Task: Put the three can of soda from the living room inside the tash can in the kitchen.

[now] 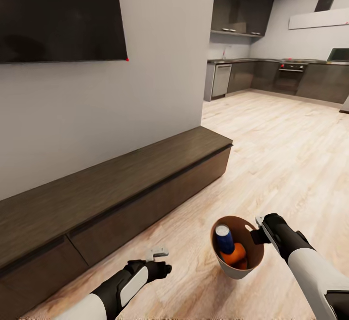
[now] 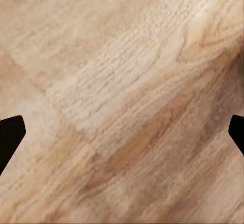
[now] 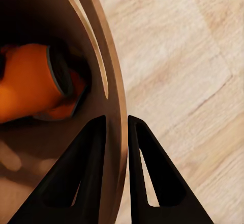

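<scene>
Light wood plank flooring (image 1: 271, 150) runs from the living room back to a kitchen of dark grey cabinets and counters (image 1: 271, 75) at the far right, with a built-in oven (image 1: 291, 70) set among them. On the left a pale grey wall (image 1: 160, 68) carries a large black flat television (image 1: 60, 14), and below it a long low dark-wood cabinet (image 1: 106, 199) stretches along the floor. Near the bottom of the head view a small round tapered bin, grey outside and tan-brown inside (image 1: 231, 266), hangs tilted above the floor, its handle cut-out (image 1: 250, 228) near the rim. The right pincer (image 1: 258, 232) is clamped on that rim just by the cut-out; the right wrist view shows one black finger (image 3: 76, 178) inside the wall of the bin and the other outside, pressed close on it. Inside the bin a dark blue soda can with a white band and grey top (image 1: 224, 239) stands leaning, and orange soda cans (image 1: 236, 257) lie under it at the bottom; one orange can (image 3: 30, 81) shows in the right wrist view. The left pincer (image 1: 157, 252) hangs well apart from the bin to its left, fingers spread wide with nothing between them, over bare floorboards (image 2: 122, 102).
</scene>
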Robot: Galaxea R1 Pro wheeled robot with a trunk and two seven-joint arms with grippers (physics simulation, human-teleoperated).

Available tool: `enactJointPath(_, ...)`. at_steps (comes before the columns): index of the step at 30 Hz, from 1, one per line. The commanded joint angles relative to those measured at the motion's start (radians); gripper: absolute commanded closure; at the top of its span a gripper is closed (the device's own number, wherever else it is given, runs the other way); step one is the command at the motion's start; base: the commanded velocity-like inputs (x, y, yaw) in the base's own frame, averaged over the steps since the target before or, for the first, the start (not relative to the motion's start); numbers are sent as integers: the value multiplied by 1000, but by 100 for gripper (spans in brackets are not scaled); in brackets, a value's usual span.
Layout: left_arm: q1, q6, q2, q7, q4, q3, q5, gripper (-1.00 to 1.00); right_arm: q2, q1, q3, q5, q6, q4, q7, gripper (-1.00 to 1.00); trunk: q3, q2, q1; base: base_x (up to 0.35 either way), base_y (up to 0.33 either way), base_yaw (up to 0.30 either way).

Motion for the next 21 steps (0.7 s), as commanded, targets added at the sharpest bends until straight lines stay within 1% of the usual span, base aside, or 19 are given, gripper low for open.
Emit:
enactJointPath(1,0,0,0,0,0,0,0,-100,0,-1,-1,-9,1,-1,3,100,-4,0,0,0,0,0)
enactJointPath(3,0,0,0,0,-1,0,0,-100,0,-1,-1,-9,0,-1,3,100,-12,-1,1,0,0,0)
enactJointPath(15,0,-1,0,-1,-2,0,0,-100,0,-1,-1,-9,-1,-1,4,100,-12,-1,1,0,0,0)
enactJointPath(19,0,0,0,-1,-2,-1,0,-100,0,-1,0,-9,-1,-1,5,100,-27,-2,3,0,0,0)
enactJointPath(21,0,0,-1,-2,-3,-1,0,-100,0,-1,0,-9,-1,-1,5,100,-27,-2,3,0,0,0)
